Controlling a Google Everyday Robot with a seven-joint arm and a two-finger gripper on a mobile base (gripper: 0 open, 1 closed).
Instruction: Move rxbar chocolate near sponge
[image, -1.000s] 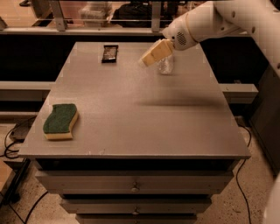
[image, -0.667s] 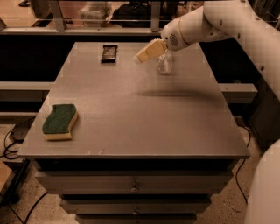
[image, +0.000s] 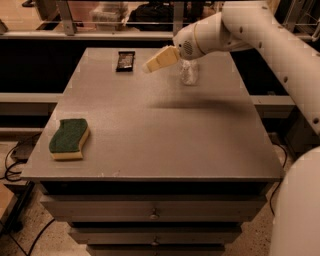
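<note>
The rxbar chocolate (image: 125, 60), a small black flat bar, lies at the far left of the grey table (image: 165, 145). The sponge (image: 68, 138), green top on a yellow base, lies near the table's front left edge. My gripper (image: 152, 63), with pale tan fingers, hangs above the far middle of the table, just right of the bar and apart from it. It holds nothing that I can see.
A clear crinkled plastic bottle (image: 189, 73) stands at the far side, just right of the gripper and under the arm. The white arm (image: 260, 35) comes in from the right. Drawers sit below the table front. Cables lie on the floor at left.
The gripper has moved left across the far side of the table, from over the bottle toward the bar. The bar, sponge and bottle have not moved.
</note>
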